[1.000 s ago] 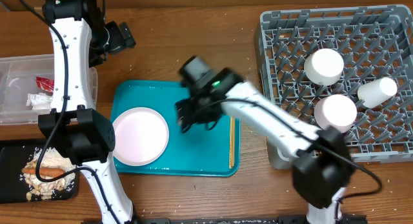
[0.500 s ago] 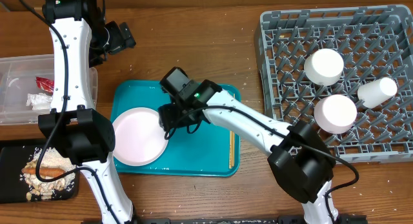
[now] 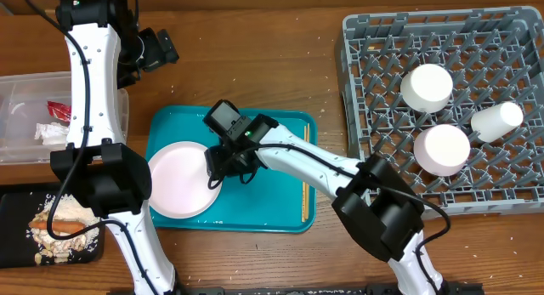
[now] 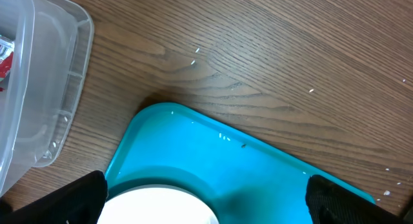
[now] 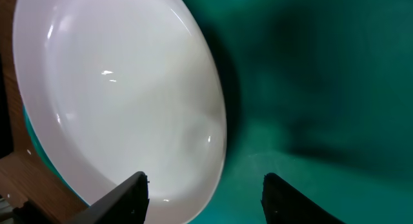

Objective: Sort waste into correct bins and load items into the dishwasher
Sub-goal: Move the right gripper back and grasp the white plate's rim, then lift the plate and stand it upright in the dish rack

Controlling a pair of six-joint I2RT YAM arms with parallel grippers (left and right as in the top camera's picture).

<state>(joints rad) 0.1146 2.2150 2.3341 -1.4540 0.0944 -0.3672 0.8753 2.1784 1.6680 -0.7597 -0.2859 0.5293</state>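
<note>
Bare wooden bench (image 3: 255,65) lies open between the clear rectangular plastic tub (image 3: 25,116) and the large square grey plastic dish rack (image 3: 374,91). The teal serving tray (image 3: 255,212) is crowded: pale pinkish-white round plate (image 3: 174,180) left, thin wooden chopsticks (image 3: 304,201) right (a bare strip between), right pincer (image 3: 214,166) at the plate's rim.

A brown wooden table (image 3: 255,65) fills the whole background, and its far edge shows along the top of the overhead view. The grain runs lengthwise across it in long, fine, wavy lines, with darker streaks among lighter, warmer bands. The left wrist view shows the wood close up: tight parallel lines, a looping swirl of grain (image 4: 222,88) and a few tiny pale specks (image 4: 197,50) scattered on the surface. A soft, pale sheen lies on the wood there, so the light is even and comes from above. Shadows on the top are faint and short. A sliver of the same wood shows in the lower left corner of the right wrist view.
</note>
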